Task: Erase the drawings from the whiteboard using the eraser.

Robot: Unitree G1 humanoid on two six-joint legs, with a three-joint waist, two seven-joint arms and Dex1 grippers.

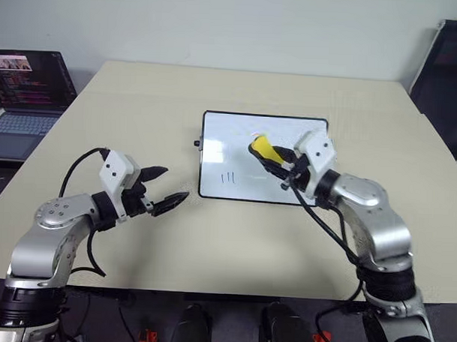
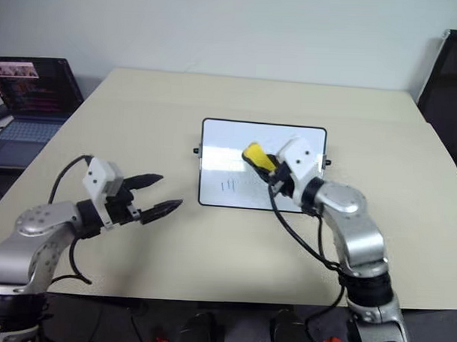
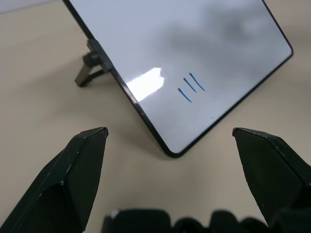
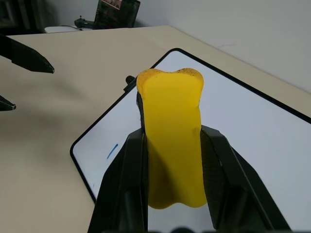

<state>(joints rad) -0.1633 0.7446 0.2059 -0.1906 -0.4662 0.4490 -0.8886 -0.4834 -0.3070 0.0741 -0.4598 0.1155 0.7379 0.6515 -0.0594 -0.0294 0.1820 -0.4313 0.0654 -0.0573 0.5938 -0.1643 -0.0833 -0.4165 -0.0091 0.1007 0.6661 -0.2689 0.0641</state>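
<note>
Above whiteboard (image 1: 237,152), right pincer (image 4: 172,160) clamping eraser (image 4: 171,141), left pincer (image 3: 170,165) wide, tally drawings (image 3: 191,87) blue.

Nothing here can actually be read. The whiteboard (image 1: 236,160) carries only three short blue tally strokes (image 3: 191,87), which are marks rather than letters or numbers. The laptop (image 1: 24,96) off to the side has its screen lit with rows of coloured lines, too small to make out.
</note>
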